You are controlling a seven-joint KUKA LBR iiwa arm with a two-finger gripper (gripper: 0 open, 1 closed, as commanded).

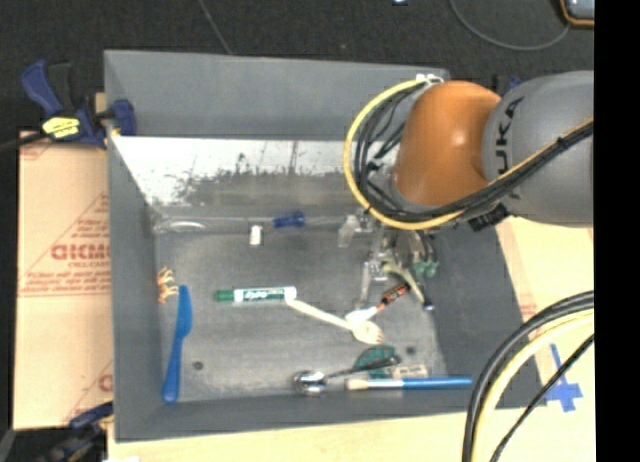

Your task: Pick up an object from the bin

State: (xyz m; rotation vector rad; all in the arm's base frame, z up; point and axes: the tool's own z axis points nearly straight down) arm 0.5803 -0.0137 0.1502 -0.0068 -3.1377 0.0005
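Pincer hangs in the right half of the bin, just above the bowl end of a white plastic spoon. I cannot tell how wide it stands. Judgement: descend straight and close across the thin handle, clear of the green marker at its far tip. Legible: "UKA" on my arm. The marker's label is unreadable.

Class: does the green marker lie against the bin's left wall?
No, the green marker lies mid-floor; a long blue tool lies along that wall.
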